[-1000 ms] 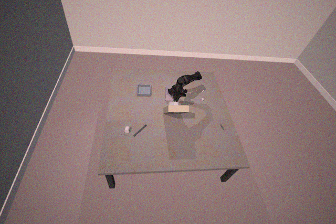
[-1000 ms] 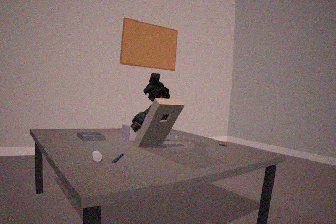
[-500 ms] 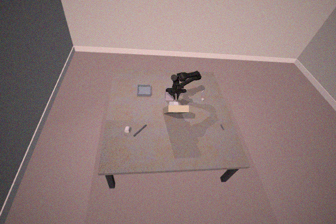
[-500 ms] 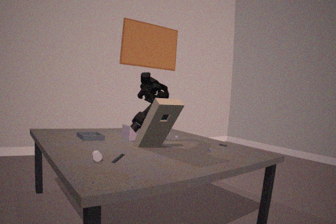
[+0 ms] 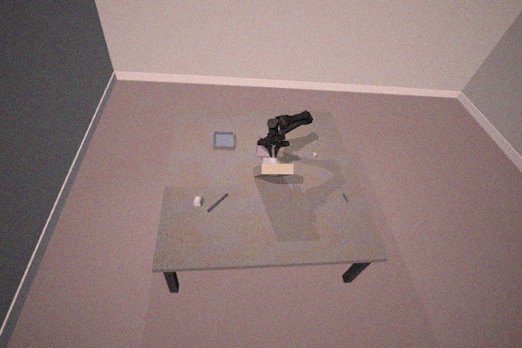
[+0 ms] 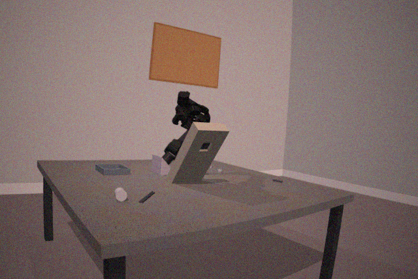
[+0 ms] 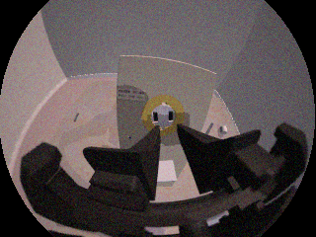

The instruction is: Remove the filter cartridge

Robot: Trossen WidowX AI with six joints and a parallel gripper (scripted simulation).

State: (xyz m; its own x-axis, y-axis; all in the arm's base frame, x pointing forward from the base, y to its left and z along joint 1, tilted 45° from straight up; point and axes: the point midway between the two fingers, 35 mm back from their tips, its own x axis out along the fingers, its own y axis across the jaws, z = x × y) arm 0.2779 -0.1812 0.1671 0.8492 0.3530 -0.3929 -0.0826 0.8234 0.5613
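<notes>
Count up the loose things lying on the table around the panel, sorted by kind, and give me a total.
Trays: 1, the blue tray
White cylinders: 1
Dark bars: 2, the long one and a short one
Small pale pieces: 1
Total: 5

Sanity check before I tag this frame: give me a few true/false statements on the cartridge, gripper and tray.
1. The cartridge sits in the panel. True.
2. The gripper grips the cartridge. False: nothing is between its partly open fingers, which stand short of the panel.
3. The tray holds the cartridge. False: the tray shows nothing inside.
4. The panel leans tilted on the table. True.
5. A white cylinder lies beside a dark bar. True.
</notes>
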